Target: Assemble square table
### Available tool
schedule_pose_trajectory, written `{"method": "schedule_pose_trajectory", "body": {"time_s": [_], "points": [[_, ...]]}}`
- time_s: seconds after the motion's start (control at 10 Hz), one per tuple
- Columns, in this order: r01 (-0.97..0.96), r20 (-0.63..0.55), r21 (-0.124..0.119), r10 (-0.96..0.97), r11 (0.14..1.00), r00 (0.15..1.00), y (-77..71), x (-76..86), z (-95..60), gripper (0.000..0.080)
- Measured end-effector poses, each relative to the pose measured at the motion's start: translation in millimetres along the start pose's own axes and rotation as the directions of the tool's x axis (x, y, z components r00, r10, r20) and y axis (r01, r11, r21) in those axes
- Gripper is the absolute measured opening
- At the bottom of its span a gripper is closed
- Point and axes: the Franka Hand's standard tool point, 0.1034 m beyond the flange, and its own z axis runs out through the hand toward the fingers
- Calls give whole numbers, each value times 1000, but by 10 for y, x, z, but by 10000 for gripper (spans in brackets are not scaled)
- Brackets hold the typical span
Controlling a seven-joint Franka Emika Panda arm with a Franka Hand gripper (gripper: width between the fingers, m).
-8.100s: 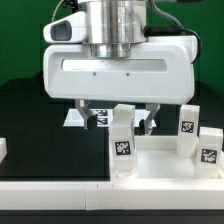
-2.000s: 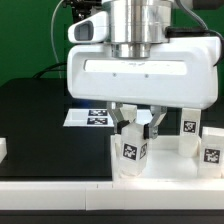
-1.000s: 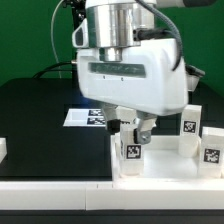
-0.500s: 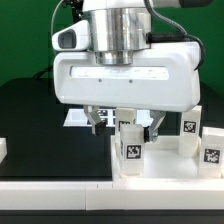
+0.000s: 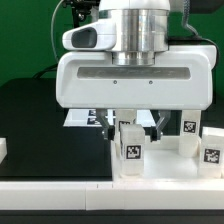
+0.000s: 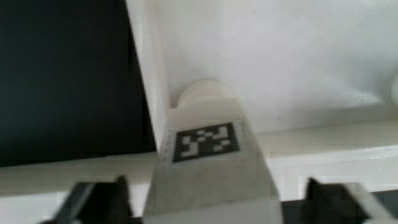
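Black tabletop (image 5: 40,120) carries the white tray (image 5: 165,165), where a leg (image 5: 130,147) stands in a corner between the open gripper (image 5: 131,124), ungripped; light, stiff, probably slippery plastic, best pinched across flat sides.

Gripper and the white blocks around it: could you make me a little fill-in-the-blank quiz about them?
1. The gripper is ____, with one finger on each side of a leg.
2. That leg stands ____ at a corner of the top.
3. To the exterior view's right of it stand ____ more legs.
4. The marker board lies on a ____ table.
Missing words: open; upright; two; black.
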Motion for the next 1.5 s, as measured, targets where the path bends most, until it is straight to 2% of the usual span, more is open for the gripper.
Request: {"method": "schedule_pose_trajectory", "body": {"time_s": [0.1, 0.2, 0.4, 0.5, 0.7, 0.8, 0.9, 1.0, 1.1, 1.2, 1.3, 1.4, 1.5], "points": [[-15, 0, 1, 15, 1000, 1000, 1, 0, 1, 331], [-96, 0, 1, 96, 995, 995, 1, -1, 2, 284], [-292, -11, 0, 292, 956, 956, -6, 9, 5, 284], [-434, -28, -2, 434, 901, 901, -10, 5, 9, 284], [-735, -13, -6, 735, 678, 678, -9, 5, 13, 284], [-857, -1, 5, 857, 515, 515, -16, 3, 16, 284], [-933, 27, 22, 933, 359, 359, -17, 0, 11, 284], [-969, 50, 30, 967, 247, 248, -13, -2, 0, 284], [-983, 54, 27, 982, 180, 181, -21, -2, -6, 284], [-984, 53, 25, 982, 178, 179, -16, -7, 5, 284], [-977, 48, 23, 976, 210, 211, -14, -13, 15, 284], [-940, 27, 14, 940, 341, 341, -11, -27, 33, 470], [-890, 9, 5, 890, 456, 456, -25, -26, 29, 586]]}}
